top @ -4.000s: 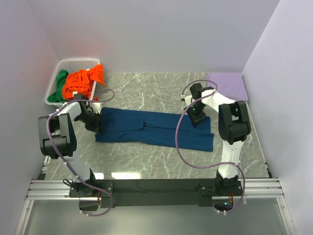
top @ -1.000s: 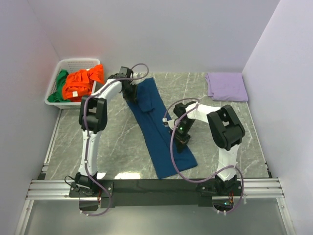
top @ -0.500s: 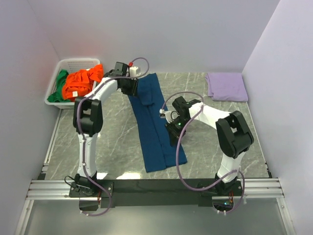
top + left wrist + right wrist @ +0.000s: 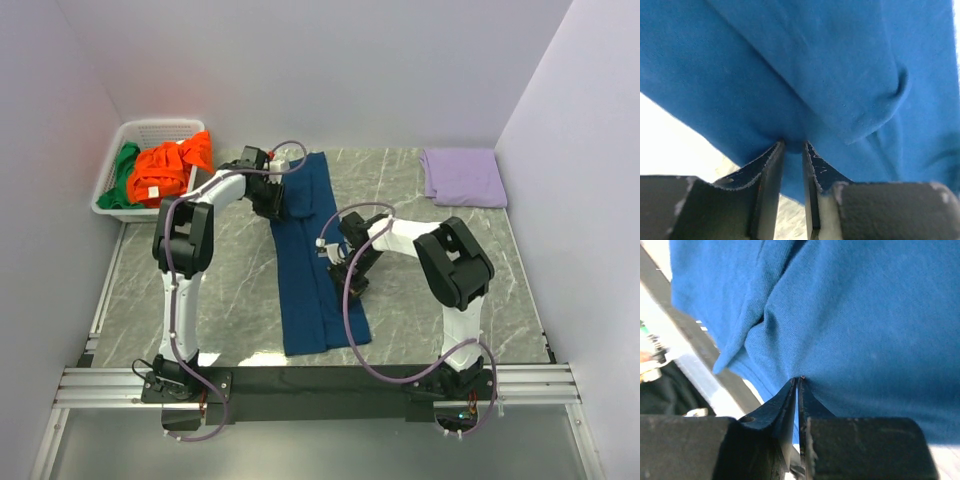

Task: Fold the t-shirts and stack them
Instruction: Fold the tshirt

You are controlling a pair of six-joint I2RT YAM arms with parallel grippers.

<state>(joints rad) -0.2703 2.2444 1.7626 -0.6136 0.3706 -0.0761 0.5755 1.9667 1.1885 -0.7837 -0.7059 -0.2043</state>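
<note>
The navy blue t-shirt lies as a long narrow strip running from the far middle of the table toward the near edge. My left gripper is at its far left edge; in the left wrist view its jaws stand nearly together, pinching a fold of the blue cloth. My right gripper sits at the strip's right edge, halfway down. Its jaws are pressed tight on the blue cloth. Orange and green t-shirts lie bunched in the basket.
The white slotted basket stands at the far left corner against the wall. A folded lilac cloth lies at the far right. White walls close in three sides. The black rail with the arm bases runs along the near edge.
The navy shirt has swung from lying crosswise to lying lengthwise. In the last second its near end slid left and straightened, and my right gripper moved left with it; the left stayed at the far end.
</note>
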